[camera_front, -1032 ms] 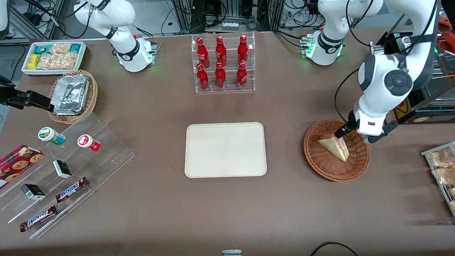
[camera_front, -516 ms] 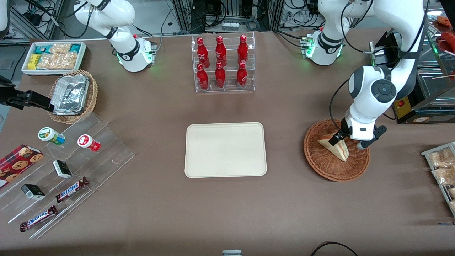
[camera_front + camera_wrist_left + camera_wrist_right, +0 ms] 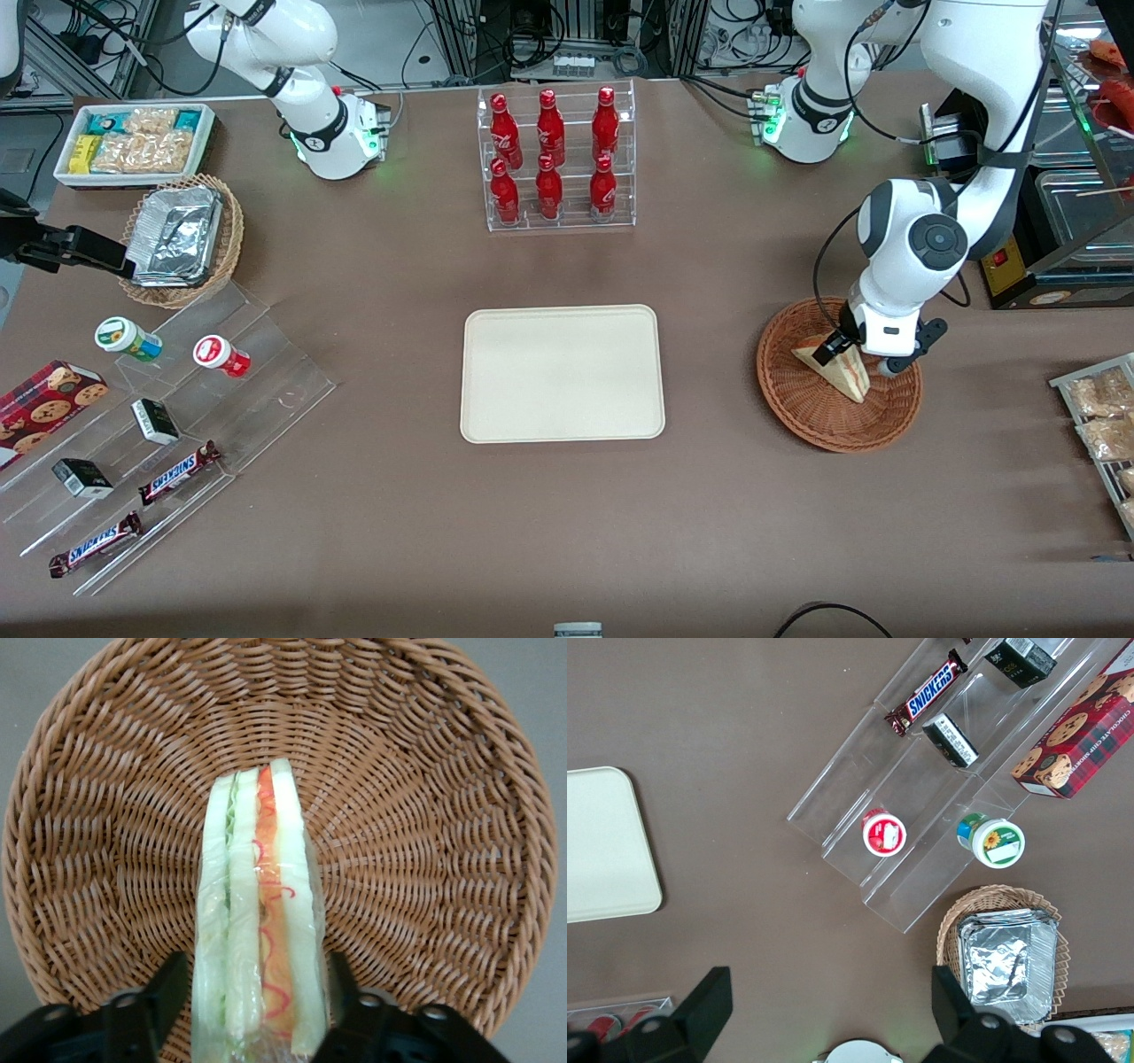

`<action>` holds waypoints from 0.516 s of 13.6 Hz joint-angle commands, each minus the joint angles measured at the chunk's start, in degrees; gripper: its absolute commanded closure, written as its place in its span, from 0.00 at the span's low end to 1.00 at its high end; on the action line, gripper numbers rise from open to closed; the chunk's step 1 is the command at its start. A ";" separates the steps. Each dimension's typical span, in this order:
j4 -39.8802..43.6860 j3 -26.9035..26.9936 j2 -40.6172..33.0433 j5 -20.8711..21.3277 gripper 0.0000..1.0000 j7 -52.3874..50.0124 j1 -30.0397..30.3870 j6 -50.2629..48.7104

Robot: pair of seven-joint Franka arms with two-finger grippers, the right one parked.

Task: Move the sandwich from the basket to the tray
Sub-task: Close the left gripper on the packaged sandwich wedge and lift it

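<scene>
The sandwich [image 3: 837, 370] is a clear-wrapped wedge standing on edge in the reddish-brown wicker basket [image 3: 824, 427] at the working arm's end of the table. My gripper [image 3: 857, 359] is down in the basket, open, with one finger on each side of the wedge. In the left wrist view the sandwich [image 3: 257, 895] shows its red, white and green layers between the two black fingers [image 3: 166, 992], with the basket [image 3: 443, 815] weave all round it; the gripper [image 3: 255, 997] straddles the wedge's near end. The cream tray [image 3: 561, 372] lies bare at the table's middle, beside the basket.
A clear rack of red bottles [image 3: 555, 159] stands farther from the camera than the tray. Bagged snacks [image 3: 1103, 416] lie at the working arm's table edge. Acrylic steps with snacks [image 3: 177, 399], a foil-filled basket [image 3: 182, 239] and a white bin [image 3: 133, 142] sit toward the parked arm's end.
The left arm has come down and in toward the basket. The gripper has lowered around the sandwich, which has not moved.
</scene>
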 commanded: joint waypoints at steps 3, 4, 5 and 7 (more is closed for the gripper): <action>0.09 0.40 0.09 0.20 1.00 -1.32 -0.54 0.45; 0.27 0.23 -0.70 0.20 1.00 -1.24 -0.71 -0.42; 0.88 -0.21 -2.71 0.46 1.00 -1.06 -0.72 -3.22; 4.55 -3.18 -6.66 0.90 1.00 -0.53 -0.72 -13.82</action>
